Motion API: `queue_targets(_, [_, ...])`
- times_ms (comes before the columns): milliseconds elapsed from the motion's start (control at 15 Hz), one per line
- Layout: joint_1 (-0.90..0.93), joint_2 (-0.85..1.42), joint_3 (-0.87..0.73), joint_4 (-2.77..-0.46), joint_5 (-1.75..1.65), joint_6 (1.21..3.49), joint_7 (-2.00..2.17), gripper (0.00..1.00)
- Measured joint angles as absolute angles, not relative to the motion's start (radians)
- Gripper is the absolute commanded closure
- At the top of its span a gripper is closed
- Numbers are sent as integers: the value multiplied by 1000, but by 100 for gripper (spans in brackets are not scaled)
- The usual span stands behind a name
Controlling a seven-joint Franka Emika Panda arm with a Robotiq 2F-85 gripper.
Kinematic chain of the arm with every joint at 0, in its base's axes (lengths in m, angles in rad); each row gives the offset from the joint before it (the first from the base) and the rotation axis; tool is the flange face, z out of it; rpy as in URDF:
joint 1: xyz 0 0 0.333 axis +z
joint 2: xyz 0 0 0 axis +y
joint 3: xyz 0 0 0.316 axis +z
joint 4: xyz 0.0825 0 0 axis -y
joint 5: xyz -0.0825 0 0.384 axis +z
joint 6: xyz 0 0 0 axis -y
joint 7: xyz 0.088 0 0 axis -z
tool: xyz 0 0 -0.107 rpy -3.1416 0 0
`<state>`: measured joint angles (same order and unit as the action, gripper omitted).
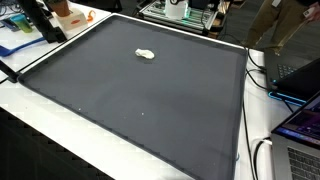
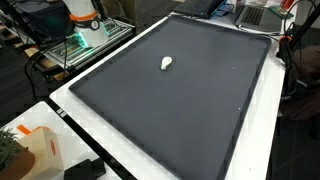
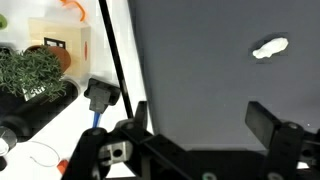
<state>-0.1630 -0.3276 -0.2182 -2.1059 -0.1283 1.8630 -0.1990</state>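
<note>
Small white object (image 1: 146, 54) (image 2: 166, 63) left lying on the dark mat (image 1: 150, 105), jaws wide and empty

In both exterior views the object was seen well inside the mat's edges, the mat being spread over the white tabletop (image 2: 105, 135). In the wrist view the jaws were seen wide apart with nothing between them, well apart from the object (image 3: 269, 48); a potted plant (image 3: 35, 70) and a white box (image 3: 60, 40) were set beside the mat

The jaws stand wide apart with nothing between them. In the wrist view one finger (image 3: 268, 122) shows at right, its mate low at left. The wrist (image 1: 42, 24) is out of sight in both exterior views.
</note>
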Motion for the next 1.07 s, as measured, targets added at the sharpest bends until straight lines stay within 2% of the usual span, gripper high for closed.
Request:
queue_targets(467, [-150,-343,-146,-2218,-128,1940,-98,0])
queue_targets(867, [-111,-423,-39,-2499,-117,2233,109,0])
queue_targets(1067, [-107,-455,-29,-2558,-114,2284,140,0])
